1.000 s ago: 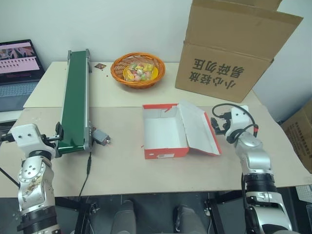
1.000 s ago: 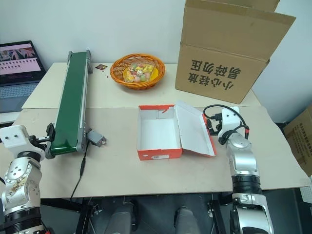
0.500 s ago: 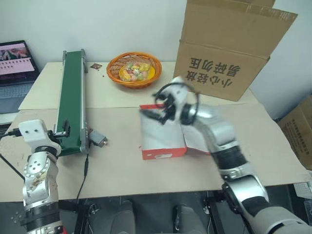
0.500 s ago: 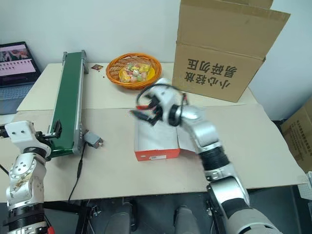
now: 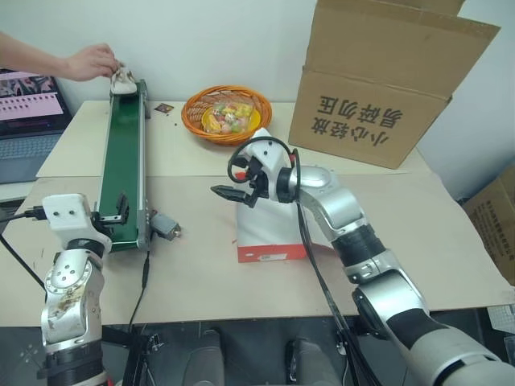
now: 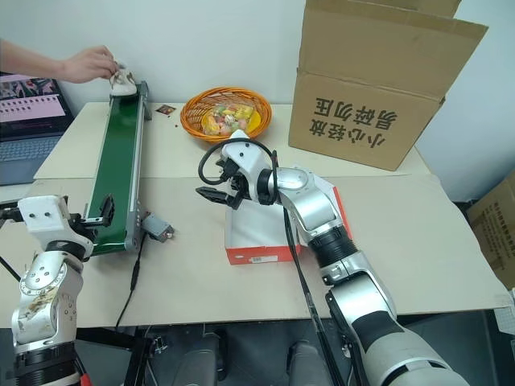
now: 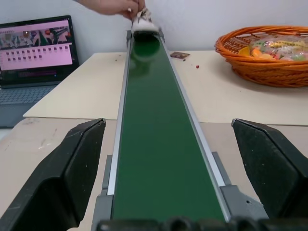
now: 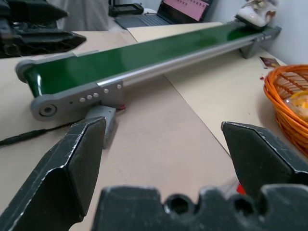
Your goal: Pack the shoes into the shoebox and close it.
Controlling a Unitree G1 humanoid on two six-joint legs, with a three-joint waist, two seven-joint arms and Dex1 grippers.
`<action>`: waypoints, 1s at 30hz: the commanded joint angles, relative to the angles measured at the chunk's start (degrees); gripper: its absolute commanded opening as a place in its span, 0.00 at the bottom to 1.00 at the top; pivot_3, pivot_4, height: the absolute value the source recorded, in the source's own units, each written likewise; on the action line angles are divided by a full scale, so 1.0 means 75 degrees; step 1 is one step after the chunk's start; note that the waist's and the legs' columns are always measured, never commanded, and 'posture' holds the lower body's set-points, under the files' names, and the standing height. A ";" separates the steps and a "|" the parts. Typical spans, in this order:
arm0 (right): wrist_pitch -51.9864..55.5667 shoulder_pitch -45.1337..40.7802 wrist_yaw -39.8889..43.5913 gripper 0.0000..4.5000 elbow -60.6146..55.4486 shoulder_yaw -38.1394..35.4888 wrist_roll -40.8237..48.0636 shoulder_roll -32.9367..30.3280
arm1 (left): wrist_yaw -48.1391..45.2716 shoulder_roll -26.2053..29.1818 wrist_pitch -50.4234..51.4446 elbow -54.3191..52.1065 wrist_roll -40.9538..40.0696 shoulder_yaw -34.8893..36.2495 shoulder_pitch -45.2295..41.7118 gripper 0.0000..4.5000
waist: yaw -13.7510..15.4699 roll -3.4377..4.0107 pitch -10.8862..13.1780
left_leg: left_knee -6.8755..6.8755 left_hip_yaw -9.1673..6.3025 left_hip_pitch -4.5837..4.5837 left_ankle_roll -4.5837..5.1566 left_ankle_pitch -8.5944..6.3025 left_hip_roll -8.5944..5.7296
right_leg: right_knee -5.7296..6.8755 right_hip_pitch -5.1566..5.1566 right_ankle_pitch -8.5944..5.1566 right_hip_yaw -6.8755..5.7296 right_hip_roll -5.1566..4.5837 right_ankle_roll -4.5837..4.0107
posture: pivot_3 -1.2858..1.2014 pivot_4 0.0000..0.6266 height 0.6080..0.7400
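nearest the robot, the left claw [image 5: 113, 215] stood released at the near end of the green conveyor belt [image 5: 125, 161], its two black fingers [image 7: 72, 168] spread wide to either side of the belt and holding nothing. a little further in, the right claw [image 5: 233, 193] hung just above the far left corner of the shoebox [image 5: 269, 241], also released and empty, pointing leftward across the counter [image 5: 201, 265] towards the belt. the shoebox, red-orange outside and white within, lay open on the counter in front of the robot, its lid largely hidden behind the right arm. the move to come turned on the belt's long axis: it ran straight away from the left claw, and at its far end a person's hand [image 5: 92, 60] was at a shoe [image 5: 122, 79] on the belt. so the shoe lay dead ahead of the left claw, well apart from it down the whole length of the belt, and off to the far left of the right claw; the left arm looked the better placed to receive it. the shoe appeared small and white with some darker trim, though which way its toe pointed could not be told. behind the shoebox stood an orange wicker basket [image 5: 228, 114] of sweets and a large brown carton [image 5: 386, 76].
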 commanded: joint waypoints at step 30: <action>-0.0061 0.0257 -0.0417 0.99 -0.0562 -0.0402 -0.0148 0.0241 | 0.0218 0.1538 0.5856 -0.0364 -0.0536 0.0426 -0.2208 1.00 | -0.0022 -0.0005 0.0003 | -0.0002 -0.0001 -0.0001 -0.0001 0.0001 0.0000 | 0.0005 -0.0031 0.0007 0.0001 0.0001 0.0013 | 0.52 0.24 0.91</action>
